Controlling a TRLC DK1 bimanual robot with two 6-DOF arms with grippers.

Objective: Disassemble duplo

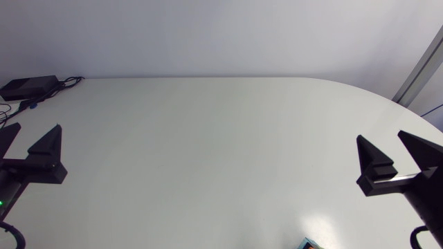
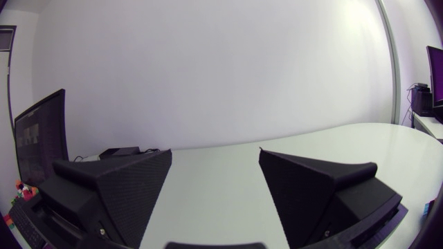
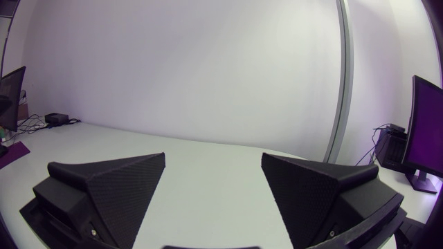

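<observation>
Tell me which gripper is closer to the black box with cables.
The left gripper; the black box sits at the table corner just ahead of it, the right gripper far across.

A white tabletop [image 1: 221,152] with a rounded far right corner carries a small flat black box [image 1: 28,86] at its far left corner. Black cables [image 1: 66,84] run from the box along the far edge.

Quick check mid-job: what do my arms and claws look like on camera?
The left claw and right claw are matte black, each with two broad wedge-shaped fingers of finely dotted texture. A small green light glows behind the left claw; a black cable loops near each one.
</observation>
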